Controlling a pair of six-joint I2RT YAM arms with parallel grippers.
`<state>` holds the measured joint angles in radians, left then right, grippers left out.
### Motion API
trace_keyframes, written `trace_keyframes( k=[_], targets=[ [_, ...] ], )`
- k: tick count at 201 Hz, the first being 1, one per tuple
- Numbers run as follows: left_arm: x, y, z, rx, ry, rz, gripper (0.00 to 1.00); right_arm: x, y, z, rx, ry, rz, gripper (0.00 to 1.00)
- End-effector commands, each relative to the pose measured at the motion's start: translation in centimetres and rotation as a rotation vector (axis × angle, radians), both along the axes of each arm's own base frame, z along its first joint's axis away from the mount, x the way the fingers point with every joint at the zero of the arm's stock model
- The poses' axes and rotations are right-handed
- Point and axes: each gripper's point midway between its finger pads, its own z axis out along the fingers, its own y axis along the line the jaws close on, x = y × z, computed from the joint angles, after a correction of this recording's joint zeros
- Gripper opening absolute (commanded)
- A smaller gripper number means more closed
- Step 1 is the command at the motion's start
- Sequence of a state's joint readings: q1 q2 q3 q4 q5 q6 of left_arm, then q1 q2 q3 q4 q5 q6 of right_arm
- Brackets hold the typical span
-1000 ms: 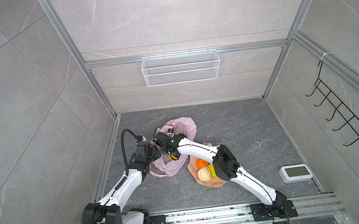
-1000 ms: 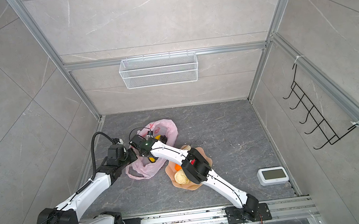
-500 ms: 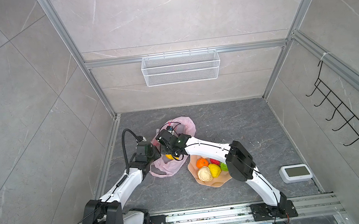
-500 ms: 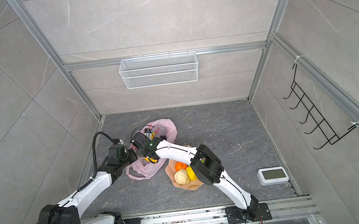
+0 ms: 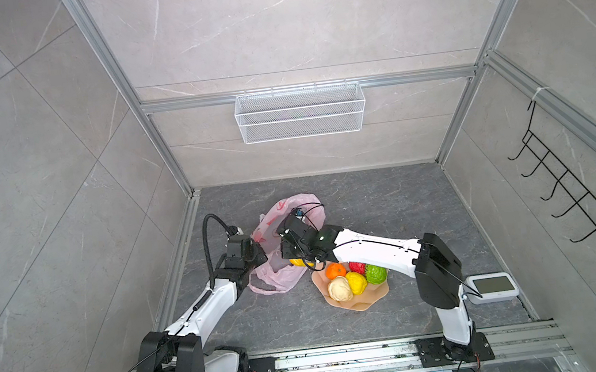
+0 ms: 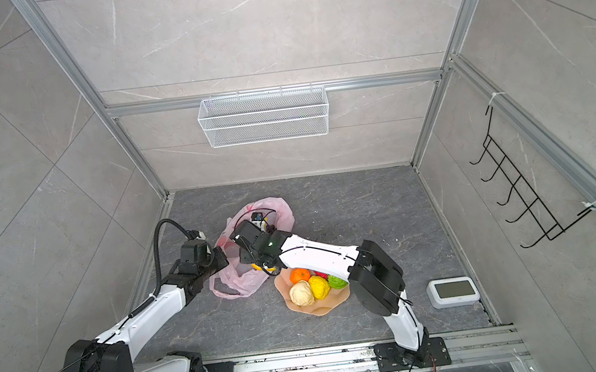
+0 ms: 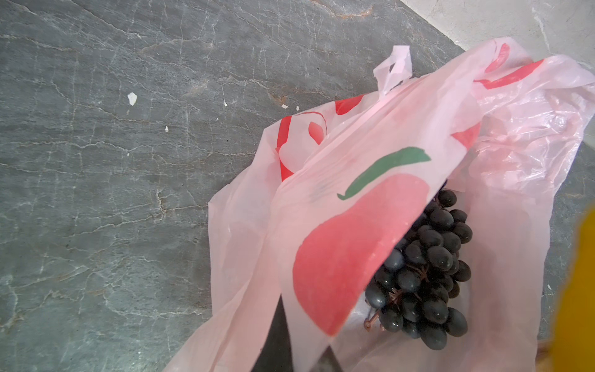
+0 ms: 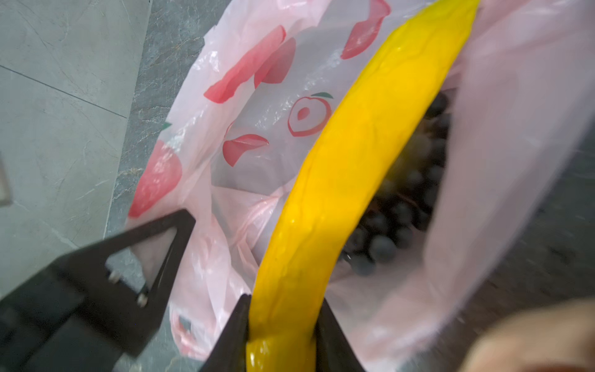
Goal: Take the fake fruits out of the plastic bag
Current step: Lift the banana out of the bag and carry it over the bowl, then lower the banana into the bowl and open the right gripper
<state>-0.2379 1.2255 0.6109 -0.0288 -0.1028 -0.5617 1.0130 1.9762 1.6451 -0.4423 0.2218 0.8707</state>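
Crowding the banana: grape bunch, plastic bag.

grape bunch lies inside the bag; the plate holding fruits sits just right of it.

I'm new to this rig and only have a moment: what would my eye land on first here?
The bright yellow banana, clamped in the right gripper at the mouth of the pink plastic bag, whose edge the left gripper pinches. A dark grape bunch lies inside the bag; beside it, a peach plate holds five colourful fruits.
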Motion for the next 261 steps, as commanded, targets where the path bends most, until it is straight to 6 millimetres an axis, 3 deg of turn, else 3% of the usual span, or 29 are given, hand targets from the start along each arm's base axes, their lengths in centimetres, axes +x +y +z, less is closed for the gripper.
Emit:
trace_keyframes(
  k=[1, 53, 116, 191, 261],
  targets=[
    [0.7, 0.0, 1.2, -0.007, -0.036, 0.013, 0.0, -1.5, -1.8, 2.5, -0.005, -0.058, -0.034, 0.2],
    [0.7, -0.1, 1.3, -0.012, -0.038, 0.013, 0.0, -5.8, -5.5, 2.2, -0.071, -0.036, -0.094, 0.2],
    [0.6, 0.0, 1.4, -0.007, -0.039, 0.012, 0.0, -8.7, -6.5, -0.7, -0.14, 0.042, -0.001, 0.19],
    [0.6, 0.0, 1.3, -0.001, -0.035, 0.013, 0.0, -9.8, -8.5, -3.6, -0.219, 0.115, -0.058, 0.2],
    [0.6, 0.0, 1.5, -0.008, -0.042, 0.012, 0.0, -9.5, -8.4, -4.3, -0.219, 0.132, -0.11, 0.21]
  ],
)
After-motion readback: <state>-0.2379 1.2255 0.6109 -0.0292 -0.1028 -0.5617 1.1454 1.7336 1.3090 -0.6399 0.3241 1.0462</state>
